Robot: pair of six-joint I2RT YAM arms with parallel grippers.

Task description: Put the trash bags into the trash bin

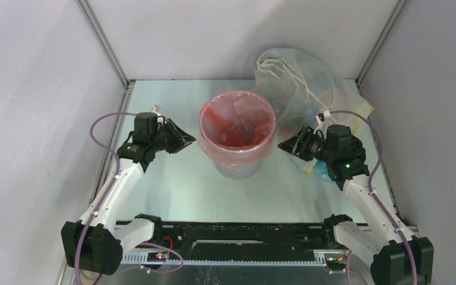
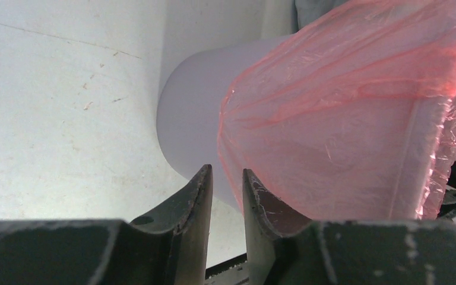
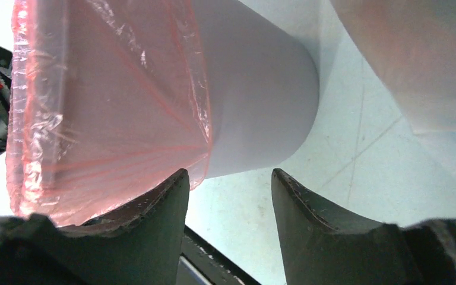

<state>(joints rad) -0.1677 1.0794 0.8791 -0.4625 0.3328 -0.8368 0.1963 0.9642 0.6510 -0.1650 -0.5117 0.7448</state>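
Black base blocks [image 1: 92, 246] sit at the bottom corners of the overhead view. From them the white arms [image 1: 116, 190] slant up and inward over the pale table [image 1: 172, 184], each with a purple cable [image 1: 97, 132] looping beside it.

Left of centre, the left gripper [image 1: 184, 140] points right at the bin's side, close to it but apart from it. In its wrist view the jaws stand only a narrow slit apart with nothing between them, and the bag's hanging hem shows beyond the slit.

Right of centre, the right gripper [image 1: 284, 145] points left at the opposite side, at about the same height in the frame. Its jaws are spread wide and empty. In its wrist view the hem of the bag drops behind the left-hand jaw, and whether the two touch cannot be told.

Between the grippers, in the middle of the frame, the bin [image 1: 237, 169] stands upright on the table. The red-pink bag [image 1: 237, 122] lines it: the body hangs crumpled inside the mouth, and the top is folded out over the rim all round, covering the upper part of the wall.

Beyond, at the upper right, a clear stuffed bag [image 1: 294, 80] with white drawstrings lies near the bin's right side.
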